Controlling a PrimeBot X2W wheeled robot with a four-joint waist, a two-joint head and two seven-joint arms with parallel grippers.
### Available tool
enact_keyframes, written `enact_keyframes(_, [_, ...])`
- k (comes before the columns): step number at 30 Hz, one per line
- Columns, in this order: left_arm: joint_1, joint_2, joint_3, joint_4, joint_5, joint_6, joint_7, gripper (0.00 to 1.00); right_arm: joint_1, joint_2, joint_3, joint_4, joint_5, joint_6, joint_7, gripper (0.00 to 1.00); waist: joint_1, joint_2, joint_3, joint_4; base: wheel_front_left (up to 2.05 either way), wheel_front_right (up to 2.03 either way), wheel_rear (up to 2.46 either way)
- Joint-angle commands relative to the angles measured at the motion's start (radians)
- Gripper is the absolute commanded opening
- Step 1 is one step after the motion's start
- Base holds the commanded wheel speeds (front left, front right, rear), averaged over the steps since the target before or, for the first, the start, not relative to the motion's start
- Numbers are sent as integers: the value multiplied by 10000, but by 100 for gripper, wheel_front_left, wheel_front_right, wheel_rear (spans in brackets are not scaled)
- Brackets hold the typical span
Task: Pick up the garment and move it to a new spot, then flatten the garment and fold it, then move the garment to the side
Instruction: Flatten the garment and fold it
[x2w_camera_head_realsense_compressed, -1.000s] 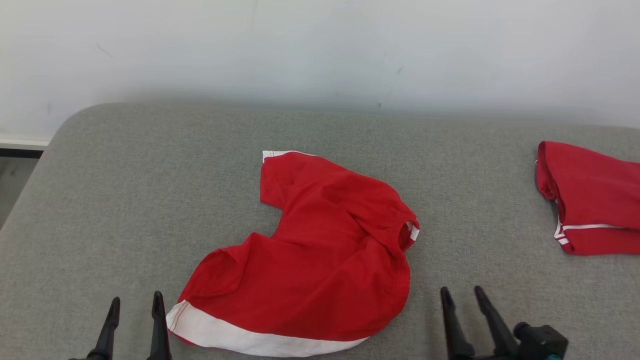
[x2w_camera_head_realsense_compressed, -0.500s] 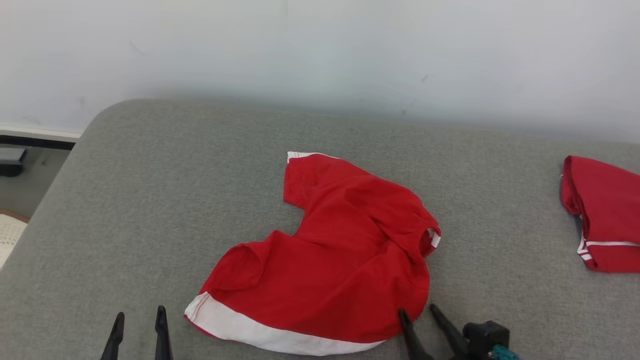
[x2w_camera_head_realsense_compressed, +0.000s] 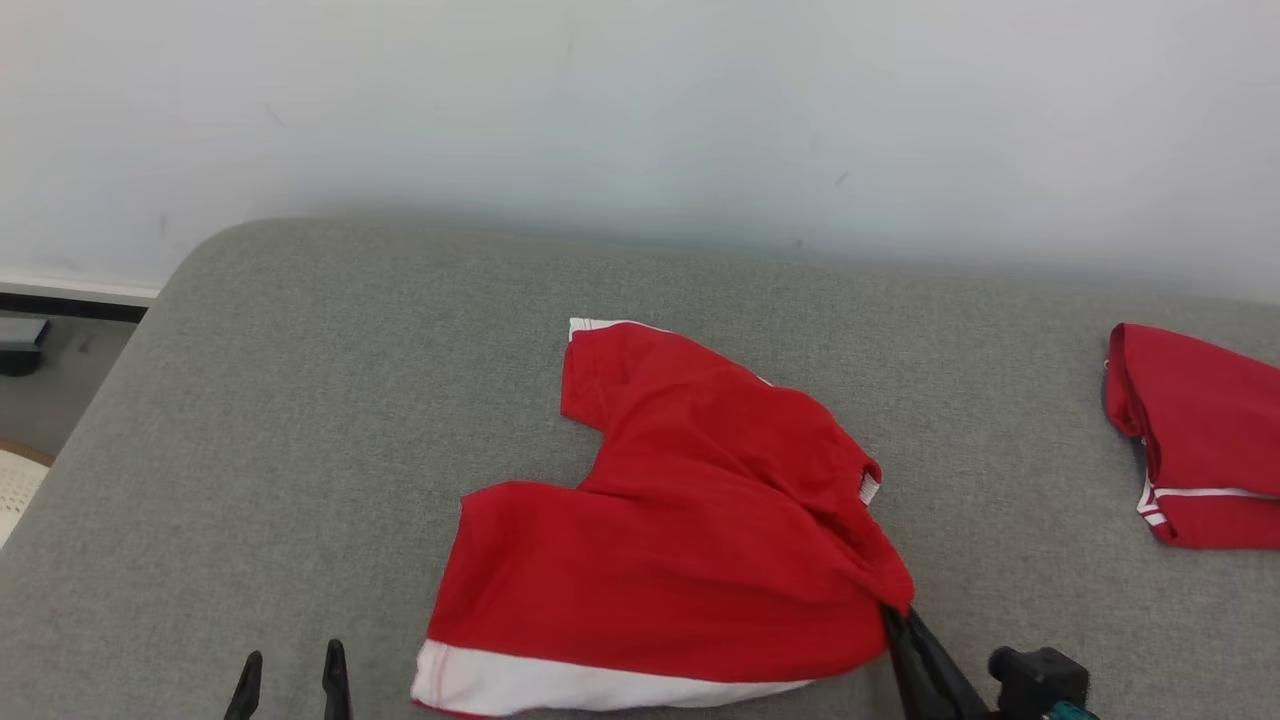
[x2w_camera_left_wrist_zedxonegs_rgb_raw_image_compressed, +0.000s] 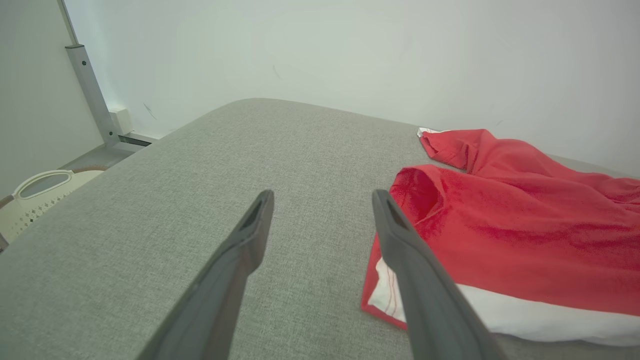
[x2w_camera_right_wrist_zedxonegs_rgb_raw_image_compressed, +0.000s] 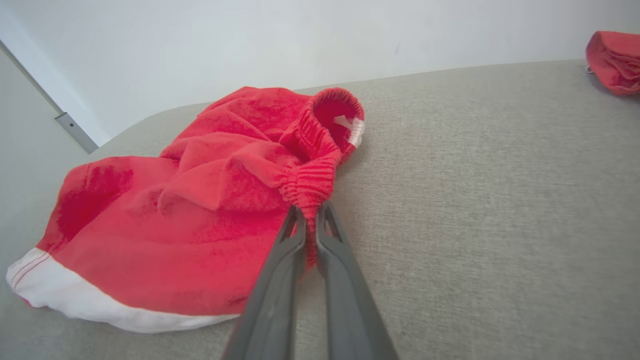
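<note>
The garment (x2w_camera_head_realsense_compressed: 690, 530) is a pair of red shorts with white hems, lying crumpled in the middle of the grey padded table (x2w_camera_head_realsense_compressed: 330, 400). My right gripper (x2w_camera_head_realsense_compressed: 900, 625) is shut on its elastic waistband at the near right corner; in the right wrist view the gripper (x2w_camera_right_wrist_zedxonegs_rgb_raw_image_compressed: 310, 215) pinches the gathered red band of the garment (x2w_camera_right_wrist_zedxonegs_rgb_raw_image_compressed: 200, 215). My left gripper (x2w_camera_head_realsense_compressed: 292, 668) stands open near the front edge, left of the white hem. In the left wrist view the gripper (x2w_camera_left_wrist_zedxonegs_rgb_raw_image_compressed: 322, 200) hangs open over bare cloth, with the garment (x2w_camera_left_wrist_zedxonegs_rgb_raw_image_compressed: 500, 235) to its right.
A second red garment (x2w_camera_head_realsense_compressed: 1200, 440) with white stripes lies at the table's right edge, also seen as the red bundle (x2w_camera_right_wrist_zedxonegs_rgb_raw_image_compressed: 615, 60). A white wall stands behind the table. Off the left edge are the floor and a pale basket (x2w_camera_left_wrist_zedxonegs_rgb_raw_image_compressed: 35, 195).
My right gripper has moved left to the garment's near right corner and shut on the waistband, pulling the cloth toward it. The head camera has shifted. The left gripper stays open.
</note>
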Motion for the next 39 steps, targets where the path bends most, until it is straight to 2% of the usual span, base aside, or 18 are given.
enact_keyframes(1, [34, 7, -16, 23, -146, 21, -30, 100, 326, -111, -235, -379, -131, 5, -1, 0, 0, 0, -67, -135, 0, 0, 0])
enact_keyframes(6, [24, 8, -69, 45, -128, 6, -30, 100, 1497, -375, -957, -1754, -428, 5, -3, 0, 0, 0, -81, -431, 0, 0, 0])
enact_keyframes(10, [-13, 10, -143, 42, -165, 14, -30, 100, 2197, -556, -1049, -2583, -522, 5, -1, 0, 0, 0, -1, -613, 0, 0, 0])
enact_keyframes(14, [-95, 8, -166, 60, -157, 14, -30, 100, 2373, -627, -886, -2979, -570, 5, -3, 0, 0, 0, 53, -682, 0, 0, 0])
enact_keyframes(19, [-164, 10, -291, 96, -238, 54, -30, 100, 1606, -683, -353, -2842, -510, 5, -1, 0, 0, 0, 86, -570, 0, 0, 0])
enact_keyframes(25, [-255, 7, -461, 218, -273, 58, -30, 100, -247, -735, 402, -1614, -425, 5, -3, 0, 0, 0, 114, -200, 0, 0, 0])
enact_keyframes(32, [-459, 8, -869, 365, -367, 63, -30, 100, -2392, -577, 792, 1327, -562, 5, 1, 0, 0, 0, 139, 346, 0, 0, 0])
enact_keyframes(36, [-431, 11, -1022, 395, -417, 77, -30, 100, -3104, -438, 892, 2794, -639, 5, 1, 0, 0, 0, 128, 529, 0, 0, 0])
enact_keyframes(39, [-421, 8, -1082, 407, -446, 102, -30, 100, -3333, -387, 913, 3131, -646, 5, -1, 0, 0, 0, 132, 556, 0, 0, 0])
